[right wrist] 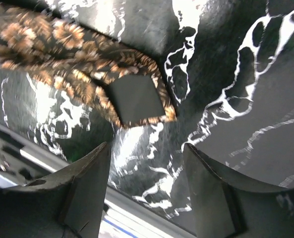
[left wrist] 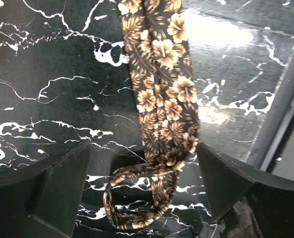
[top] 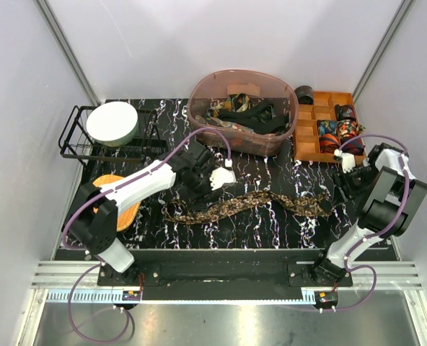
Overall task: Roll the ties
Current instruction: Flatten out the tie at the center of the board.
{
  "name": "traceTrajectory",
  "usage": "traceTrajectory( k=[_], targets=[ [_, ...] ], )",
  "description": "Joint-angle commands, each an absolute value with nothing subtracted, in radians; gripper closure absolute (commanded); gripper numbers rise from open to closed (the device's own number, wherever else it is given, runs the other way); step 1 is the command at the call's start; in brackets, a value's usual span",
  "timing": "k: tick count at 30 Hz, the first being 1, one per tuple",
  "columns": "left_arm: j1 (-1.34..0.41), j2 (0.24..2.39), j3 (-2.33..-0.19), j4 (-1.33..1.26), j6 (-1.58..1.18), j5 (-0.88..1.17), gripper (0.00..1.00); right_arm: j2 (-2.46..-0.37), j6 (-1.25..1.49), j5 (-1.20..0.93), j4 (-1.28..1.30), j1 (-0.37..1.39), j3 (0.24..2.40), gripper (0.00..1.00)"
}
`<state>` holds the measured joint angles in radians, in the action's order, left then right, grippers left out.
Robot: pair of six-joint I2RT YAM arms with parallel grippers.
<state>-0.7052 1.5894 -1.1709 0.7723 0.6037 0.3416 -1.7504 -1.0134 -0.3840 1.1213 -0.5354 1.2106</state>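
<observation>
Both open and empty, the left gripper [left wrist: 143, 148] should flatten the looped end of the tie [left wrist: 162, 94], then roll tightly while the right gripper [right wrist: 146, 148] pins the far tip.

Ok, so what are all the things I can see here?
Floral tie: one, brown and tan, stretched across the table.
Loose ties: several, mostly dark, inside the tub.
Rolled ties: a few, mixed colours, in the wooden tray.
Tub: one, see-through pink, back middle.
Wooden tray: one, orange-brown, back right.
Wire rack: one, black, back left.
Round container: one, white, on the rack.
Table: one, black marble.
Left pincer: open, over the tie's narrow end.
Right pincer: open, near its wide tip.
</observation>
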Motion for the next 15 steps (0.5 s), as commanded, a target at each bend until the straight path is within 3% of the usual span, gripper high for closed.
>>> traceTrajectory(
  k=[1,8,15],
  targets=[
    [-0.709,1.605,-1.19,0.701,0.586,0.321,0.11,-1.773,-0.859,-0.385,0.951,-0.529,1.148,0.35],
    [-0.732,1.626,-1.132,0.678,0.594,0.311,0.07,-1.775,-0.821,-0.344,0.842,-0.497,1.054,0.4],
    [-0.767,1.623,-1.085,0.646,0.601,0.249,0.07,-1.769,-0.762,-0.275,0.721,-0.446,0.97,0.67]
  ],
)
